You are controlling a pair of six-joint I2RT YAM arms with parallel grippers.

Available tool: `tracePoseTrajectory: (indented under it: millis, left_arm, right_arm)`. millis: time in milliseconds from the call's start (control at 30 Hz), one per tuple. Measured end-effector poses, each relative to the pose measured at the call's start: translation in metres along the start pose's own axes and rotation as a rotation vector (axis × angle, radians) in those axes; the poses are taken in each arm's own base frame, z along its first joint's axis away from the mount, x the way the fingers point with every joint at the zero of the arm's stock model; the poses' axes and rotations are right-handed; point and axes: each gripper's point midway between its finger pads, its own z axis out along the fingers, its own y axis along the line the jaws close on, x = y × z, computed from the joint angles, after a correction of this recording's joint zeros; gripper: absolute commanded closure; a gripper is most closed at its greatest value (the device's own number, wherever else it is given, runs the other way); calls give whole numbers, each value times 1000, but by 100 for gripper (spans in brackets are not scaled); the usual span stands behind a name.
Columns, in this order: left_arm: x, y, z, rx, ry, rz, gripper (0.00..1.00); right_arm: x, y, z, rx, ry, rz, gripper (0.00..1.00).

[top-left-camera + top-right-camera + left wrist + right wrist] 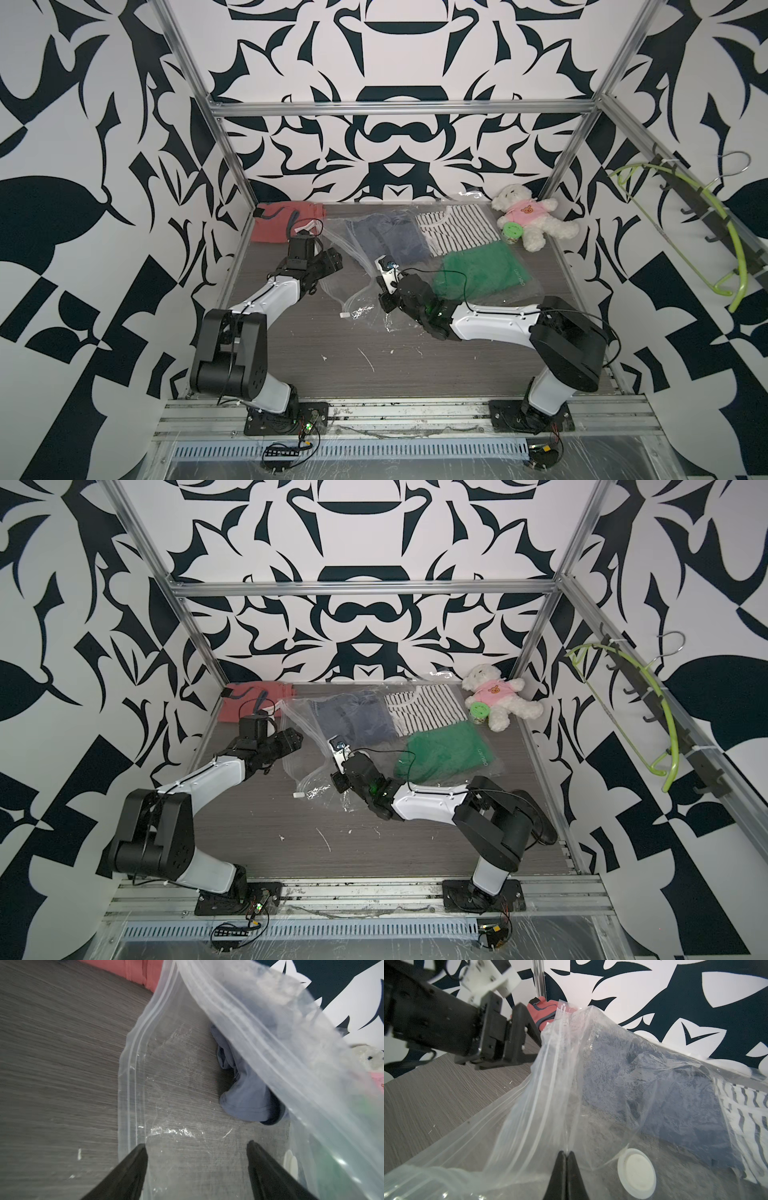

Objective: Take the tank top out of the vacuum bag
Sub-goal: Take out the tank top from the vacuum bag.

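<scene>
The clear vacuum bag (353, 291) lies across the table holding a dark blue garment (390, 237), a striped one (457, 228) and a green one (482, 266). The dark blue one looks like the tank top (245, 1097); it lies just inside the bag's mouth. My right gripper (566, 1152) is shut on the bag's upper layer beside the round white valve (636, 1168) and holds it up like a tent. My left gripper (197, 1145) is open at the mouth, over the lower layer, with its fingers still in the air. It is a little short of the garment. The white slider clip (344, 315) lies on the table.
A salmon garment (276, 222) lies at the far left corner, just behind the left gripper (334, 259). A white teddy bear (528, 216) and a small green-lidded pot (512, 230) sit at the far right. A green hanger (706, 224) hangs on the right wall rail.
</scene>
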Motion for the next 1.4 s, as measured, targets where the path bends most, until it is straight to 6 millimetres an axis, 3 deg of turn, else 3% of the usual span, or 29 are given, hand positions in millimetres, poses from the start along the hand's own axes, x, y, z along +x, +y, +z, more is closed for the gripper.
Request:
tracePoseTrajectory:
  millis: [100, 300, 500, 1400]
  left_arm:
    - [7, -2, 13, 22, 23, -3, 24]
    - [7, -24, 18, 81, 3, 30, 24]
    - [13, -21, 34, 69, 28, 27, 22]
    - [-11, -37, 118, 117, 47, 46, 18]
  right_arm:
    - [1, 0, 0, 1, 1, 1, 100]
    - [6, -2, -1, 5, 5, 3, 100]
    - [12, -3, -2, 10, 13, 5, 100]
    - [15, -5, -3, 13, -1, 8, 100]
